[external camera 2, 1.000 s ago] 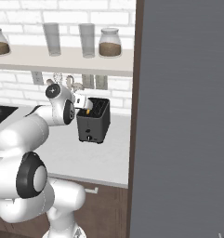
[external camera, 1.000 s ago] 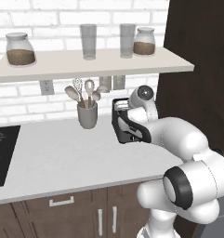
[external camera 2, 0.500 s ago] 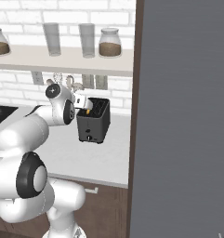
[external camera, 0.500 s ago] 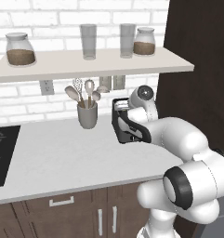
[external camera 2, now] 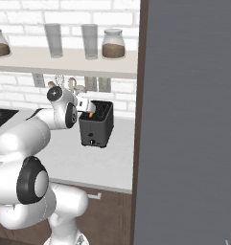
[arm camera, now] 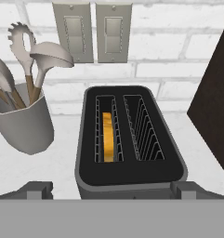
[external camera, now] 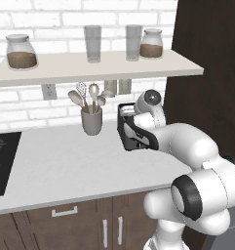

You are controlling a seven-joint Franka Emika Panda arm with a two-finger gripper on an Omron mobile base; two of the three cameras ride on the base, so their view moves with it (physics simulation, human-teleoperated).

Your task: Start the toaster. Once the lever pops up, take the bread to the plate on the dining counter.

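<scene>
The dark grey toaster point(arm camera: 132, 173) stands on the pale worktop by the brick wall, also visible as the toaster point(external camera: 129, 137) and the toaster point(external camera 2: 98, 127). The bread point(arm camera: 107, 137) sits upright in its left slot, with an orange edge of the bread point(external camera 2: 91, 114) showing from the right base view; the right slot is empty. My gripper point(arm camera: 111, 189) hovers just above the toaster's near end, open, with one fingertip on each side and nothing between them. The gripper point(external camera 2: 89, 108) is level with the toaster's top. The plate and the dining counter are out of view.
A grey utensil cup point(external camera: 91, 122) with spoons stands left of the toaster. A black cooktop point(external camera: 1, 161) lies at the far left. Above runs a shelf point(external camera: 89, 68) with jars and glasses. A tall dark cabinet point(external camera 2: 193, 119) rises right beside the toaster.
</scene>
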